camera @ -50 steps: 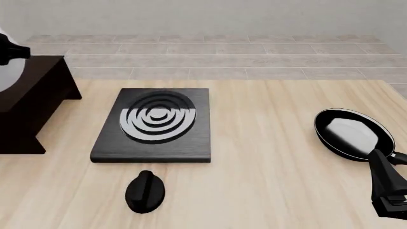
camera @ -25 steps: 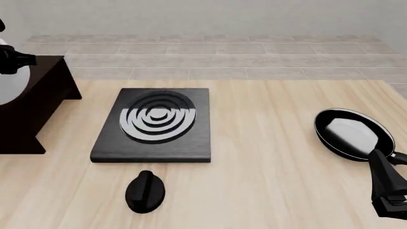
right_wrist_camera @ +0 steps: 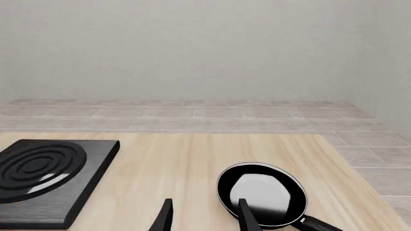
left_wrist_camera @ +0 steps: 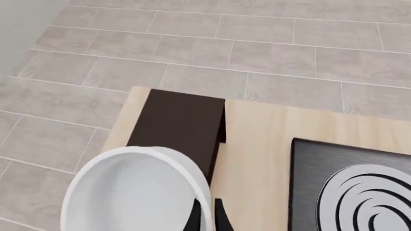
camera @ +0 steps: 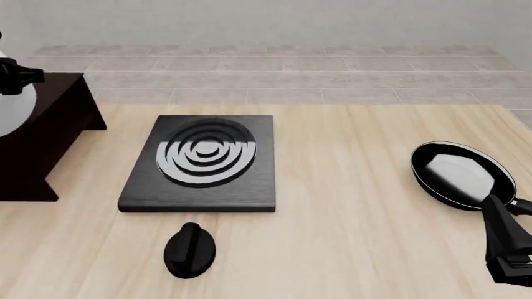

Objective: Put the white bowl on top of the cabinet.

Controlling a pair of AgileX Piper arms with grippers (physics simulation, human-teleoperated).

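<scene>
The white bowl (left_wrist_camera: 128,192) is deep and glossy. My left gripper (left_wrist_camera: 205,214) is shut on its rim, one finger inside and one outside. The bowl hangs over the near part of the dark brown cabinet (left_wrist_camera: 180,122); I cannot tell whether it touches the top. In the front view the bowl (camera: 12,112) shows only partly at the left edge, over the cabinet (camera: 50,143), with my left gripper (camera: 17,78) at its rim. My right gripper (right_wrist_camera: 205,216) is open and empty, low at the table's near right (camera: 499,218).
A black stove slab with silver rings (camera: 204,162) lies right of the cabinet. A black knob (camera: 189,250) lies in front of it. A black frying pan (camera: 461,174) sits at the right, just beyond my right gripper. The wooden table (camera: 349,218) ends in tiled floor behind.
My left gripper and the bowl have shifted slightly right and down over the cabinet. The right arm has not moved.
</scene>
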